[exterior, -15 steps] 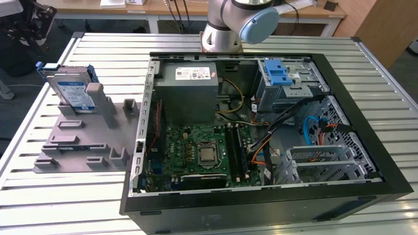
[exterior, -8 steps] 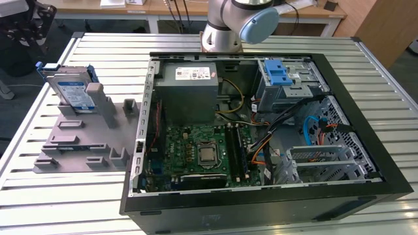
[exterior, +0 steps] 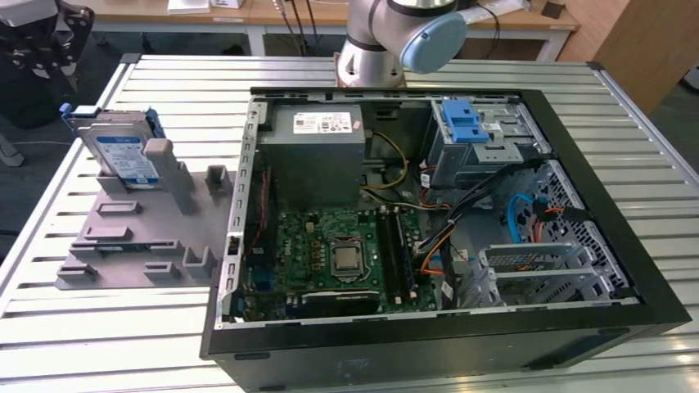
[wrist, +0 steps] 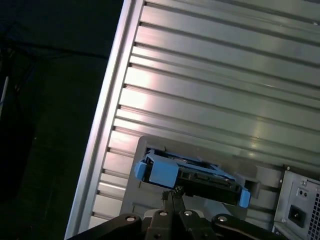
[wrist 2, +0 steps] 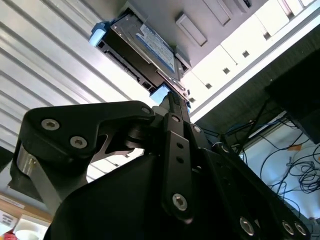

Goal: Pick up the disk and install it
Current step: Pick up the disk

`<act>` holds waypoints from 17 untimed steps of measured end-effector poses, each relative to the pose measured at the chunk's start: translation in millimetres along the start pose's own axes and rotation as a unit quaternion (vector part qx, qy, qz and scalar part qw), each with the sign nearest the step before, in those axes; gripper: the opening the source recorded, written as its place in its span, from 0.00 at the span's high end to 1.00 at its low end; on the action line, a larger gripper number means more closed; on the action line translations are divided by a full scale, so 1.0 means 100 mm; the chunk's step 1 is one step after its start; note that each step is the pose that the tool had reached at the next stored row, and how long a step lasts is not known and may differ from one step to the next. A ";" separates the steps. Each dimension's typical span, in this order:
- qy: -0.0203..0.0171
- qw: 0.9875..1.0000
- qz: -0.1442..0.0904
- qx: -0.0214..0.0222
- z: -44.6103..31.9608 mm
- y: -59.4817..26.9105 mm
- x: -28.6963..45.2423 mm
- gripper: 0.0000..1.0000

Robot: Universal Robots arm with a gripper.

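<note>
Black gripper (wrist: 173,192): fingers pressed together, nothing held, tips just short of the flat silver-metal disk with blue plastic rails (exterior: 118,151). The disk stands on edge in the grey plastic slotted holder (exterior: 123,246), beside the open black computer case (exterior: 437,344).

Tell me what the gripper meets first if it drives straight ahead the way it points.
Probably the disk, standing in the grey holder, dead ahead of the gripper; depth is unclear.

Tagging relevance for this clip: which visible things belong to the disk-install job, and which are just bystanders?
Job: disk, standing in grey holder; open computer case; its drive cage with blue latch.
Bystanders: power supply; motherboard; slatted table.
</note>
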State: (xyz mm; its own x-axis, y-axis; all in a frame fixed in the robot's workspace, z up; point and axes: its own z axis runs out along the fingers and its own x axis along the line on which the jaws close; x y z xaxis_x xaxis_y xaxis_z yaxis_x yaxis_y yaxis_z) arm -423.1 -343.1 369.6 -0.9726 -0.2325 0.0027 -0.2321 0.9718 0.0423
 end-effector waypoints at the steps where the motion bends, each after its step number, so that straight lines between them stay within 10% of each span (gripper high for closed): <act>1: 0.000 1.000 -0.006 0.000 0.000 0.000 0.000 0.89; 10: 0.003 0.998 -0.062 0.000 0.004 0.000 0.000 0.89; 17: 0.005 0.994 -0.110 0.000 0.009 0.000 0.000 0.89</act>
State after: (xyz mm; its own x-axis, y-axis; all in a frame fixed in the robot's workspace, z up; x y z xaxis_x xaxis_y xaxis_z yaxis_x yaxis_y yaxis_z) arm -423.1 -343.1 368.7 -0.8982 -0.4396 0.0027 -0.4391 0.8975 0.0423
